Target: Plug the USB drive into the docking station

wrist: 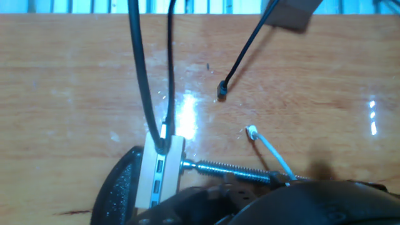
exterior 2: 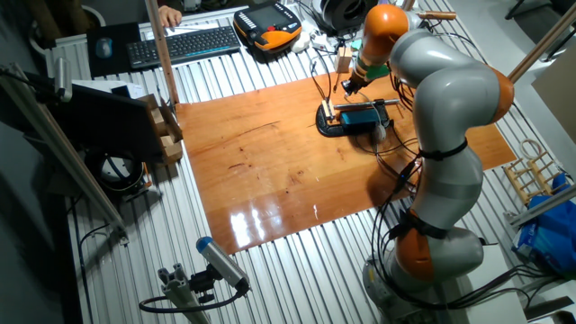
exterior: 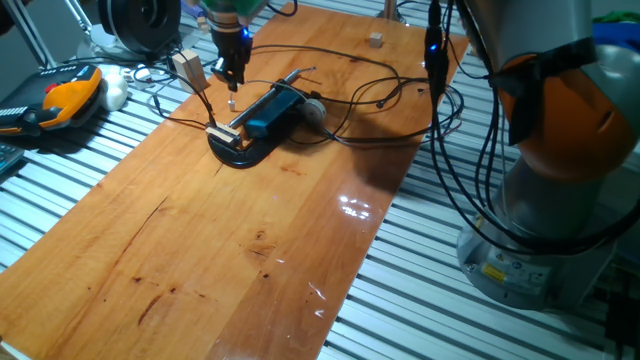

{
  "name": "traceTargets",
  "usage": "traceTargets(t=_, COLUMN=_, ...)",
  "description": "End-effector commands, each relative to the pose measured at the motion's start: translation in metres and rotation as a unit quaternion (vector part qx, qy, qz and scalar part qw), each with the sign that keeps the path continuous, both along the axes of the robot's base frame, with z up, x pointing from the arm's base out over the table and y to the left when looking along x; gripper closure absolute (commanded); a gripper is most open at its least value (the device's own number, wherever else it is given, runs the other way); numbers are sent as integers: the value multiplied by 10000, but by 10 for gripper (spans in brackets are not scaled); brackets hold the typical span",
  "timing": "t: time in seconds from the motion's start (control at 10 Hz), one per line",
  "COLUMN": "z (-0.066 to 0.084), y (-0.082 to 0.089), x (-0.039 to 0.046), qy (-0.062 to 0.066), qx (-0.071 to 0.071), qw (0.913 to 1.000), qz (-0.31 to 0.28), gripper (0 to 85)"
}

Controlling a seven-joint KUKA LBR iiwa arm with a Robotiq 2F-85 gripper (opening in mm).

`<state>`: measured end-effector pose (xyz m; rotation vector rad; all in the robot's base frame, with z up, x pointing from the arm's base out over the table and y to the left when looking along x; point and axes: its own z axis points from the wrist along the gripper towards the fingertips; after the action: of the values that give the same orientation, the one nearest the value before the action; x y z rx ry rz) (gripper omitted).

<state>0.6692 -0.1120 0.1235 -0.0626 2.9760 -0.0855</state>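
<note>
No readable writing, black two-finger gripper (exterior: 232, 82) open and empty above small silver-white USB drive (exterior: 232, 101), beside docking station (exterior: 270, 113) held in black clamp.

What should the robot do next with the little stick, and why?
Probably go gently down to the USB drive and grip it, checking its aim first. The gripper hangs beside the station, over the USB drive, with a gap under it. The hand view shows small ports on the station's pale end, so the stick seems close but not plugged in yet.
</note>
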Motion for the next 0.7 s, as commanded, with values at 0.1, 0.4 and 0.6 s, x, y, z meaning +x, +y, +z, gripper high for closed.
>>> traceTargets(t=0.1, z=-4, y=-17, x=29, qy=-74, qx=-78, qw=9998, qz=177, gripper=340)
traceTargets(t=0.4, z=-34, y=-100, x=106, qy=-48, qx=-95, qw=9993, qz=365, gripper=340)
traceTargets(t=0.6, z=-18, y=-104, x=124, qy=-69, qx=-129, qw=9992, qz=381, gripper=340)
